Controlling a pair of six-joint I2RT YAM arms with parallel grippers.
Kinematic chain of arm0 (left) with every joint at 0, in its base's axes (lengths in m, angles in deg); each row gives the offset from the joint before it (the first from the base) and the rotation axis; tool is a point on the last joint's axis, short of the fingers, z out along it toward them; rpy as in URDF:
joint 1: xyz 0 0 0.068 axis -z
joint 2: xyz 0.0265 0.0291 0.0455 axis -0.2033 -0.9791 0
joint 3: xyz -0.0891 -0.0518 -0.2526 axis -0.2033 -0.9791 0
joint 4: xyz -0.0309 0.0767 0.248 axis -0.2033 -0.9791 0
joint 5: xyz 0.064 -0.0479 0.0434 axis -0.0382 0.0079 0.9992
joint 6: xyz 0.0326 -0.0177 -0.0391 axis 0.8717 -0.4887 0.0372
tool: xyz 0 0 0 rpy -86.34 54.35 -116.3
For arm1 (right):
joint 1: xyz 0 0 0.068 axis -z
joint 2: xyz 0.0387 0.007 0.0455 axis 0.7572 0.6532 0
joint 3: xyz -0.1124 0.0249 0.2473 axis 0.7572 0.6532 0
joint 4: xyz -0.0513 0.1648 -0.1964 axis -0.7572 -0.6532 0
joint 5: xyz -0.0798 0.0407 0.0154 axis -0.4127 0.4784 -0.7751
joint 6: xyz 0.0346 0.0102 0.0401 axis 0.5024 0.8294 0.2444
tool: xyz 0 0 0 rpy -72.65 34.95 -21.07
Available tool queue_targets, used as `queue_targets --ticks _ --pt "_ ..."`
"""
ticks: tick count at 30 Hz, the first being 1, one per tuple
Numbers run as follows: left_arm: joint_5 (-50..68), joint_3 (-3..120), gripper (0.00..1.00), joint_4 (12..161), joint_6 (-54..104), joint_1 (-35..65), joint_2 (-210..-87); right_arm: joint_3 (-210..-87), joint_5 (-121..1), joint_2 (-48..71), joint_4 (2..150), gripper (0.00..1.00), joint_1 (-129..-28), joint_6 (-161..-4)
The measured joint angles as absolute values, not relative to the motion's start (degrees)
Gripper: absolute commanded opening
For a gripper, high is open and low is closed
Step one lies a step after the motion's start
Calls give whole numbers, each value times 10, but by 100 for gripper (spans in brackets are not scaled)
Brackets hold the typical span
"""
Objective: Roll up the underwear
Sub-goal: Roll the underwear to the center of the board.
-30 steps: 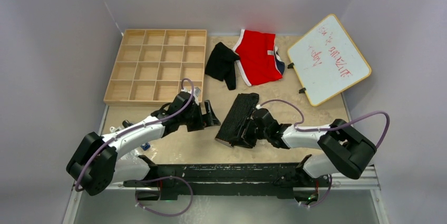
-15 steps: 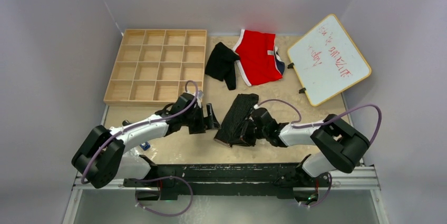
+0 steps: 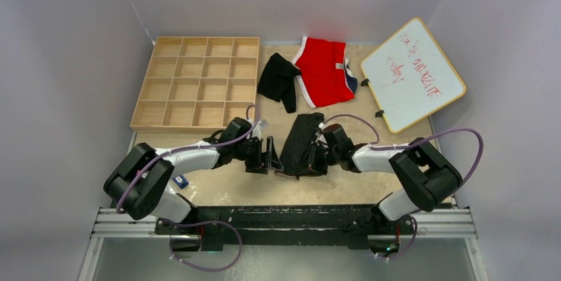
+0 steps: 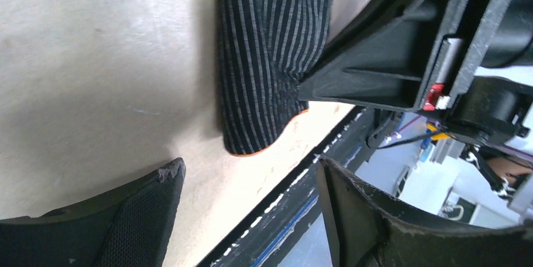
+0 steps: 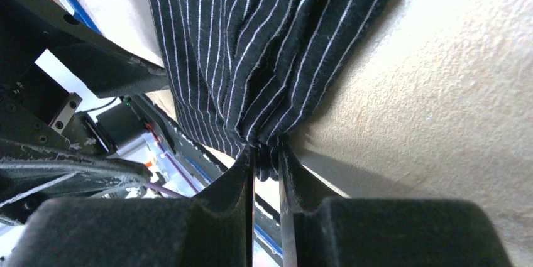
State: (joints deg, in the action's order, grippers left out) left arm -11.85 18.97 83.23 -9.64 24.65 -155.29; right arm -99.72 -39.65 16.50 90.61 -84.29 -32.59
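Note:
A black, finely ribbed underwear [image 3: 300, 141] lies lengthwise mid-table, bunched narrow. My right gripper [image 3: 311, 160] is shut on its near right edge; the right wrist view shows the striped fabric [image 5: 251, 47] gathered into a pinch between the closed fingers [image 5: 267, 155]. My left gripper [image 3: 268, 155] stands open just left of the cloth's near corner [image 4: 251, 135], with nothing between its fingers [image 4: 250, 165]. The right gripper's black finger [image 4: 377, 72] shows in the left wrist view, pressed on the fabric edge. A second plain black underwear [image 3: 278, 80] lies crumpled farther back.
Red briefs with white trim [image 3: 324, 69] lie beside the plain black piece at the back. A wooden grid tray [image 3: 198, 127] sits at back left, a whiteboard [image 3: 411, 73] at back right. The table's black front rail [image 3: 284, 213] runs close in front of both grippers.
The right gripper has shut on the ribbed underwear's edge and shifted it a little, bunching it narrower. The left gripper slid right to the cloth's near corner, its jaws slightly narrower.

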Motion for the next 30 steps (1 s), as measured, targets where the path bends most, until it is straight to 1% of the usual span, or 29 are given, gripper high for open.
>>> queue_targets --ticks 2,7,11,15,20,23,27,30 --pt "-141 185 73 857 -98 247 -1558 -1000 -384 171 908 17 -840 -336" --pt "-171 182 65 897 -105 247 -1581 -946 -371 151 971 18 -839 -289" --pt "-187 182 60 910 -106 247 -1603 -882 -379 90 989 26 -842 -227" --pt "-206 182 55 913 -105 248 -1620 -855 -409 29 965 29 -850 -186" --pt "-239 181 57 939 -110 255 -1634 -850 -439 -10 930 32 -852 -168" --pt "-253 181 58 960 -113 259 -1637 -850 -440 -10 929 37 -852 -161" --pt "-258 181 58 978 -119 261 -1652 -851 -433 -9 939 51 -852 -162" --pt "-257 180 57 982 -123 262 -1663 -854 -431 -15 944 54 -852 -171"
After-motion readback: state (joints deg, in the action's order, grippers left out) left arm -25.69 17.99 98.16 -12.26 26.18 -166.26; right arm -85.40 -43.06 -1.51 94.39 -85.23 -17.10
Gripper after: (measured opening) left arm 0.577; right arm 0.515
